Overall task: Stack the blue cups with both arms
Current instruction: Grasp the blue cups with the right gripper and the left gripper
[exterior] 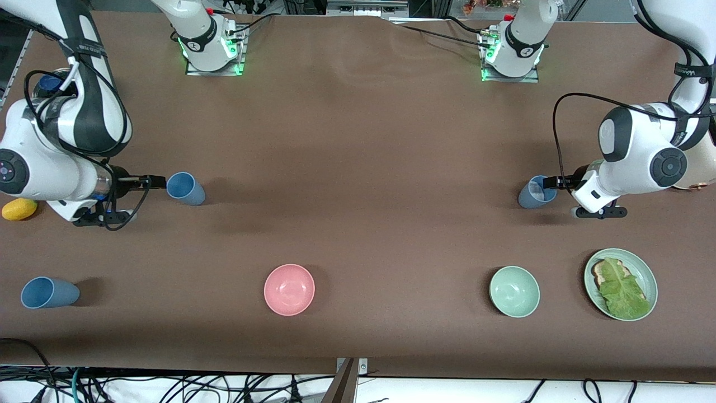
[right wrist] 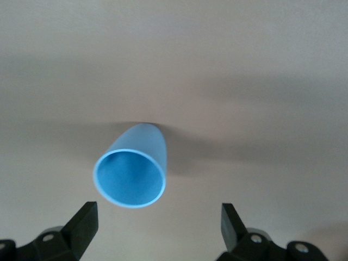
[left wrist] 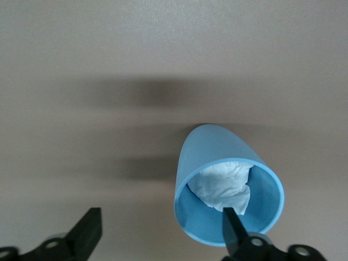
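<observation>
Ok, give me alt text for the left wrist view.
A slate-blue tapered plastic cup with crumpled white paper inside stands on the brown table; the open left gripper straddles its rim, one finger inside the cup's mouth and the other outside it.

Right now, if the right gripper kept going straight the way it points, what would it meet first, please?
Most likely the mid-blue cup standing just ahead of the right gripper, whose jaws are open. In its wrist view the cup sits toward one jaw rather than centred, so that jaw might clip the rim.
</observation>
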